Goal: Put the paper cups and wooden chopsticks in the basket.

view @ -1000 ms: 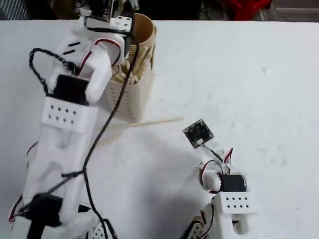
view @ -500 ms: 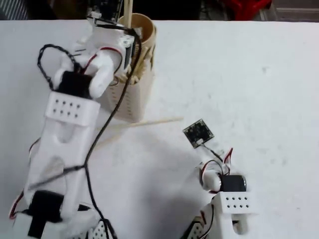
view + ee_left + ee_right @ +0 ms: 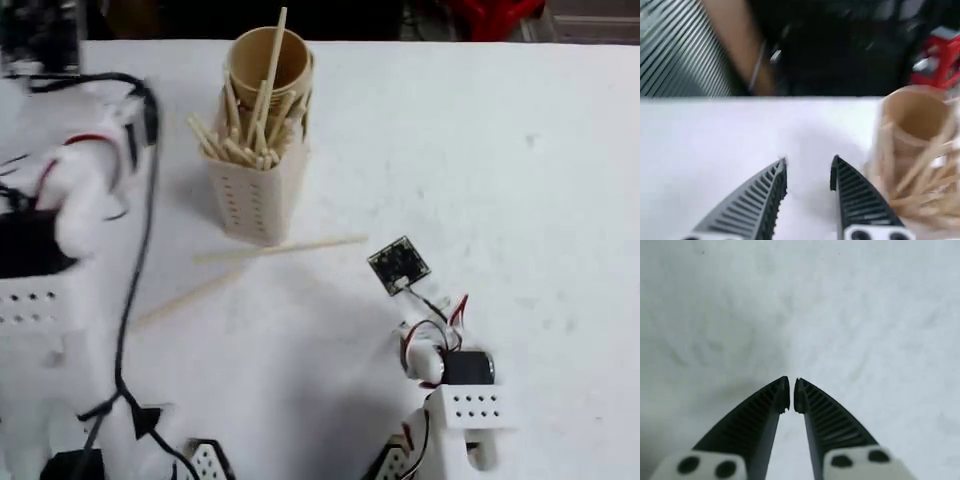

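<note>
Hovering left gripper [image 3: 807, 172] left of basket [image 3: 255, 195], jaws parted narrowly, gripping nothing. Holding right gripper [image 3: 791, 395] almost closed, empty. Lying just near of basket: two chopsticks [image 3: 280, 247]; standing inside: paper cup [image 3: 268, 62].

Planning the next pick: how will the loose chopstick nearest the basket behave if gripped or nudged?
The chopstick looks thin and straight, so probably stiff and very light. Lying flat on the table, it gives jaws little to pinch and may skid. A sideways nudge would likely roll or pivot it.
</note>
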Robot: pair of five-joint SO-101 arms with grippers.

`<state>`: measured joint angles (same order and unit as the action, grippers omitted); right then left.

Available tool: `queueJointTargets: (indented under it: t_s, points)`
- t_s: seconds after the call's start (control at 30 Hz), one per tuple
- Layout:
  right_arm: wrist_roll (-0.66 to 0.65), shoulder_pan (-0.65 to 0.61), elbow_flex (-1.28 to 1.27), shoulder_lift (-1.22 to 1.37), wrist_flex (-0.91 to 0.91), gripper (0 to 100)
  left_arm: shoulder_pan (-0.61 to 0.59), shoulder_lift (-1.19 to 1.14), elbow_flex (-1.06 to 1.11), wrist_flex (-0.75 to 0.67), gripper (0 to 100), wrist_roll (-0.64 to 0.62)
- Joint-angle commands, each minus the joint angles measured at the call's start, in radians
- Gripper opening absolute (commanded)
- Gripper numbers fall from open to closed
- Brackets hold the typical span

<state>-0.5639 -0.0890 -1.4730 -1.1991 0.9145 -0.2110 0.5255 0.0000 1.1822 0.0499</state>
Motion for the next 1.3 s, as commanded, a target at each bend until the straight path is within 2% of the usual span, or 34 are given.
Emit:
queueJointTargets:
  t_s: [0.0,0.1,0.2,0.3,0.37,0.47,0.6,0.83,1.07,1.27]
  points:
    - [-0.005,0.001,0.114,-0.002,0.045,3.9,-0.243,-0.039,0.046,0.063,15,0.137]
    - [-0.003,-0.001,0.232,0.019,0.114,7.8,-0.341,-0.096,0.129,0.061,15,0.258]
    - [-0.003,-0.016,0.381,0.139,0.159,12.0,-0.384,-0.157,0.227,0.057,15,0.385]
    - [-0.011,-0.099,0.497,0.340,0.157,12.0,-0.389,-0.220,0.321,0.057,15,0.491]
    - [-0.077,-0.182,0.563,0.486,0.156,12.2,-0.392,-0.255,0.364,0.046,15,0.537]
    - [-0.180,-0.283,0.654,0.665,0.150,12.4,-0.410,-0.292,0.427,-0.020,15,0.572]
    - [-0.290,-0.337,0.738,0.809,0.071,13.1,-0.461,-0.326,0.485,-0.132,15,0.620]
    - [-0.397,-0.332,0.775,0.949,-0.094,25.2,-0.552,-0.392,0.532,-0.264,15,0.718]
    - [-0.631,-0.346,0.779,1.050,-0.199,25.9,-0.590,-0.458,0.525,-0.299,15,0.766]
    - [-0.643,-0.349,0.781,1.150,-0.321,26.1,-0.595,-0.483,0.526,-0.334,15,0.766]
